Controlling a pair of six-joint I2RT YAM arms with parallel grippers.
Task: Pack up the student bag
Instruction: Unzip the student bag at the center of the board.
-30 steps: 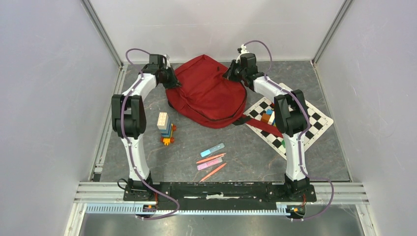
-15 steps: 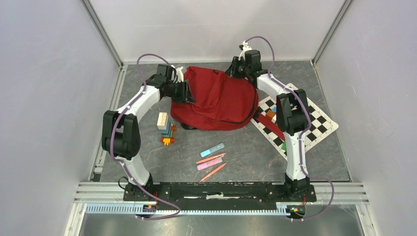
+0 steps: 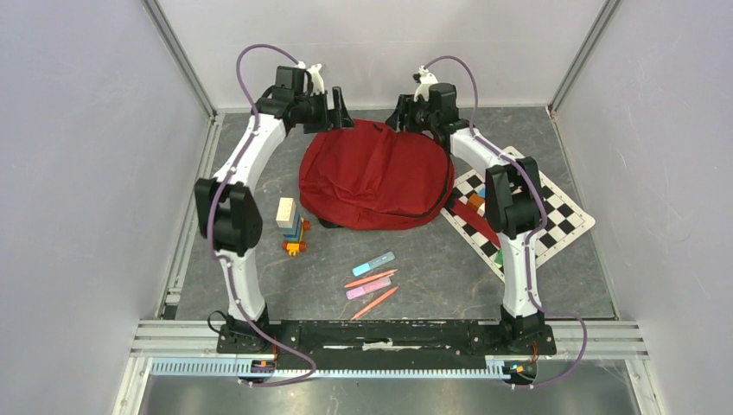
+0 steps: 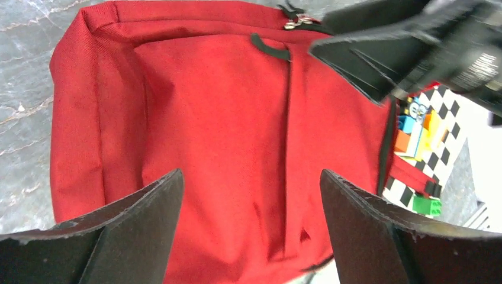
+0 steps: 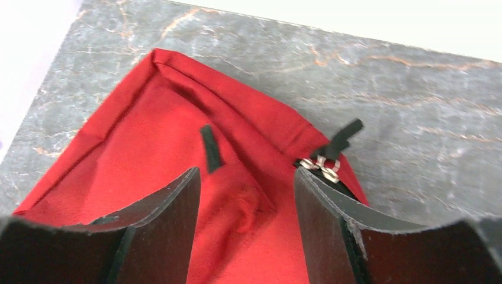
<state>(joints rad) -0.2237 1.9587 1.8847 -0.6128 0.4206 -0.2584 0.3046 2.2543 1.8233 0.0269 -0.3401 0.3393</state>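
Observation:
The student bag (image 3: 372, 177) is a dark red backpack lying flat at the far middle of the table. My left gripper (image 3: 332, 111) hangs open just above its far left corner, holding nothing. Over the far right corner my right gripper (image 3: 400, 118) is open too and also holds nothing. The left wrist view looks down on the bag (image 4: 237, 118) between its wide-spread fingers (image 4: 136, 225). In the right wrist view the bag's top corner (image 5: 171, 136) and its metal zip pulls (image 5: 320, 163) lie just beyond the open fingers (image 5: 171, 207).
A stack of coloured toy blocks (image 3: 292, 226) stands left of the bag. Several pens and markers (image 3: 372, 278) lie nearer the arm bases. A checkered board (image 3: 553, 216) with small blocks on it lies at the right, partly under the bag's edge.
Both grippers were shut on the bag's far corners and dragged it to the right. They have since opened and let go, and the left one has drawn back toward the far wall.

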